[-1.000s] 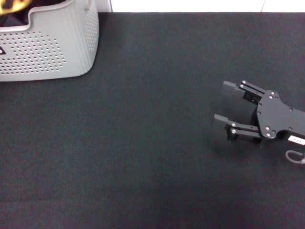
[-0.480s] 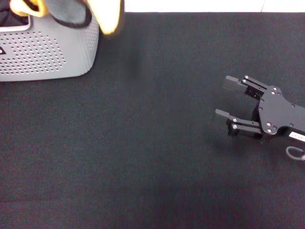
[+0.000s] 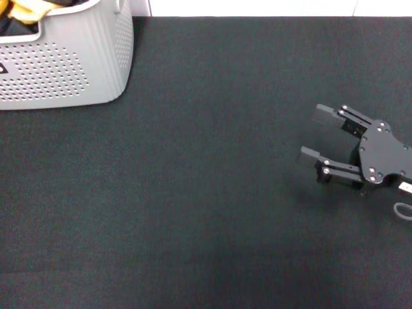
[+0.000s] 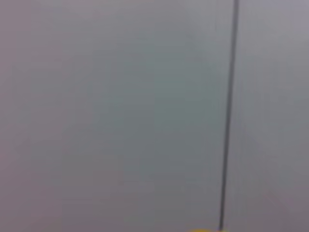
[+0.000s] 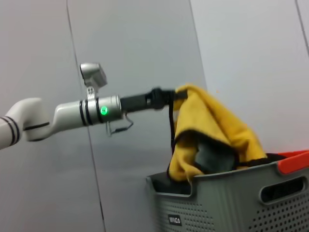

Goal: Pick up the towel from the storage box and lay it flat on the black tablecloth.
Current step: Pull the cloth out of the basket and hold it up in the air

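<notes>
The towel (image 5: 212, 130) hangs bunched, yellow face outward, from my left pincer (image 5: 179, 93), which is clenched on its top fold above the storage box (image 5: 231, 203). Its lower folds sag to the box rim or just inside; I cannot tell whether they have cleared it. In the head view only a yellow scrap (image 3: 26, 9) shows at the box mouth, at about 10 o'clock on the bench. The black tablecloth (image 3: 206, 193) has no towel on it. My right pincer (image 3: 317, 135) rests low over the cloth at about 3 o'clock, released with fingers apart, well away from the box. My assessment: the pick-up is achieved; the lift clear, the carry out over the cloth and the flat spreading all remain outstanding.
</notes>
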Motion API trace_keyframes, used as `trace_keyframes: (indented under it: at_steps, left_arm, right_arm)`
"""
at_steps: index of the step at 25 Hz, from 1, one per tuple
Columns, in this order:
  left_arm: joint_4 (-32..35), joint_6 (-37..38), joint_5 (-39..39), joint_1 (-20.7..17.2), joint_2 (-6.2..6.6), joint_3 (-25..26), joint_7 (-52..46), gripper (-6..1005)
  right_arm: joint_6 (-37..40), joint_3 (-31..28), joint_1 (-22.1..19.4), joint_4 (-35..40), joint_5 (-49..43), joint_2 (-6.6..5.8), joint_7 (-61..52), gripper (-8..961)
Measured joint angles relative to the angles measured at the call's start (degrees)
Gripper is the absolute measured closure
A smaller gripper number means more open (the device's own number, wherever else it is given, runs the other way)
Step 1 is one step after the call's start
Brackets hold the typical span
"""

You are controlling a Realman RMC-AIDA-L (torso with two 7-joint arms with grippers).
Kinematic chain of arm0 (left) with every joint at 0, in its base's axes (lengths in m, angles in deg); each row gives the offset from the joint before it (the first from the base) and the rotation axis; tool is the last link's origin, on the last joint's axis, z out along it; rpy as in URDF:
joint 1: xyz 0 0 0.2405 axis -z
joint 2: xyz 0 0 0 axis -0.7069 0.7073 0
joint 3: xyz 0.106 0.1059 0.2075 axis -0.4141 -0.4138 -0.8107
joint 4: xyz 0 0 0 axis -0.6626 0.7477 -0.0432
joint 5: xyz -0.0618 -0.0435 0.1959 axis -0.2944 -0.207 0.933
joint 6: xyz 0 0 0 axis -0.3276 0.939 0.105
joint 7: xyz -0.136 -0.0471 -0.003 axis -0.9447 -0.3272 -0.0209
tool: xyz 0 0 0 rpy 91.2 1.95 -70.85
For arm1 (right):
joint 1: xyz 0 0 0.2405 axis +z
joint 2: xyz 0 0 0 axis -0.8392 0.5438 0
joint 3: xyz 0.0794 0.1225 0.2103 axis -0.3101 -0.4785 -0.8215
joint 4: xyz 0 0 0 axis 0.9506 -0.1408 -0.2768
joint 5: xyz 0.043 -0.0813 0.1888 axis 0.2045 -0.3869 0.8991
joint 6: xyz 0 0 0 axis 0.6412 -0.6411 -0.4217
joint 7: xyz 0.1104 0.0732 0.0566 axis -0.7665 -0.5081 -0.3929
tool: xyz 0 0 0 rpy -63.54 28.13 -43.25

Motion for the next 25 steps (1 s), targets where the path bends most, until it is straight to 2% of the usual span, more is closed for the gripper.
trace_keyframes:
  at_steps: [9, 12, 15, 17, 20, 25]
  left_arm:
    - [-3.95, -2.17, 7.81, 0.04, -0.92, -0.66, 0.77, 864]
    - [-3.78, -2.62, 17.02, 0.67, -0.54, -1.84, 0.71, 856]
    - [-0.98, -2.72, 24.62, 0.89, -0.83, -1.97, 0.35, 735]
    - [1.67, -2.62, 25.08, 0.29, -1.16, -1.85, 0.3, 655]
    - [6.87, -2.45, 24.14, -0.68, -1.27, -2.1, -0.29, 421]
    - [13.85, -1.07, 25.95, -0.82, -0.71, -1.89, -3.06, 419]
  right_arm:
    - [-0.15, -0.97, 0.47, 0.08, -0.36, 0.38, 0.03, 170]
    - [-0.07, -0.97, 0.5, 0.34, -0.37, 0.46, -0.05, 171]
    - [0.18, -0.9, 0.5, 0.2, -0.39, 0.46, -0.4, 173]
    - [0.22, -0.9, 0.47, 0.13, -0.39, 0.46, -0.45, 174]
    - [0.24, -0.98, 0.3, 0.09, -0.4, 0.5, -0.47, 176]
    - [0.3, -0.93, 0.26, 0.09, -0.4, 0.67, -0.5, 179]
